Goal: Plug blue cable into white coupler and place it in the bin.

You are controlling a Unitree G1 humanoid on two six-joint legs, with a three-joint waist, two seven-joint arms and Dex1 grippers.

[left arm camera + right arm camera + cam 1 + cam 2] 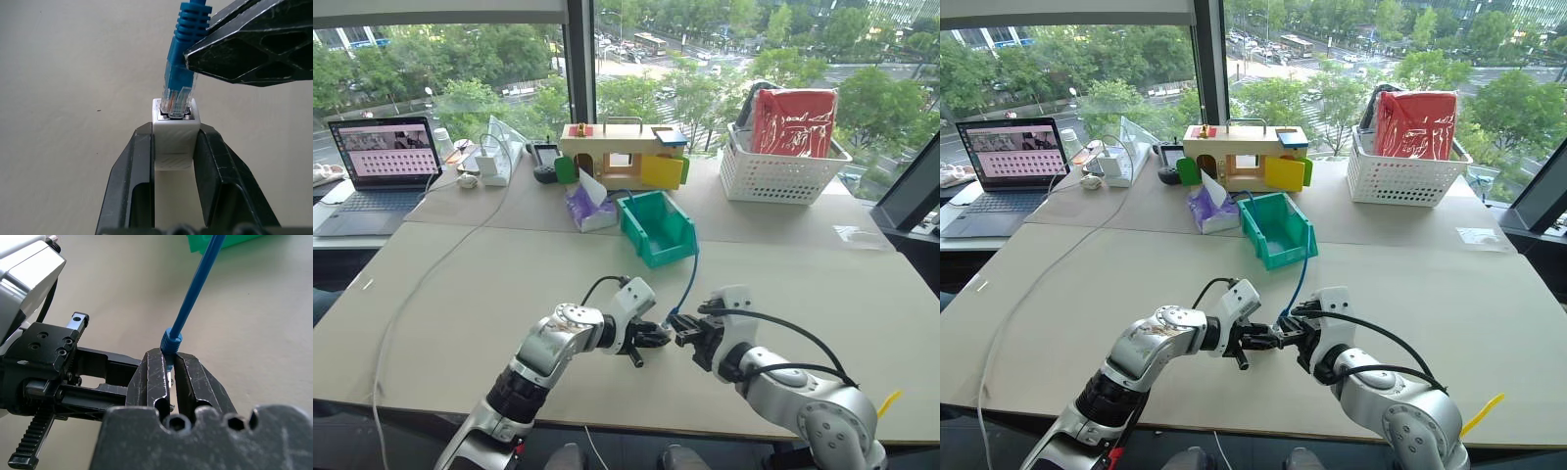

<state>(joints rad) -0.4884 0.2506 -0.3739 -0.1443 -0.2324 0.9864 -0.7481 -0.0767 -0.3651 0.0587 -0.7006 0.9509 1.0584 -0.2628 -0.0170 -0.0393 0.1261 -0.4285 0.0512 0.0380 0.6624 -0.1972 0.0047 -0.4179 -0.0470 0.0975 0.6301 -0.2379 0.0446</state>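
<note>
Mating step, seen above a beige table [509, 284]. The left gripper [175, 147] pinches the tiny white boxy plastic coupler [175, 139] between its two black fingers, socket turned toward the other arm so the plug can enter straight. The right gripper [171, 369], jaws pressed together on the clear plug, holds the thin light-blue cable [195, 289] by its end, just in front of its ribbed boot; the plug sits in the socket mouth, whether latched cannot be told. The cable trails back into the small teal-green plastic bin [658, 231], which stands well apart. Count: one cable, one coupler, one bin, two grippers.
</note>
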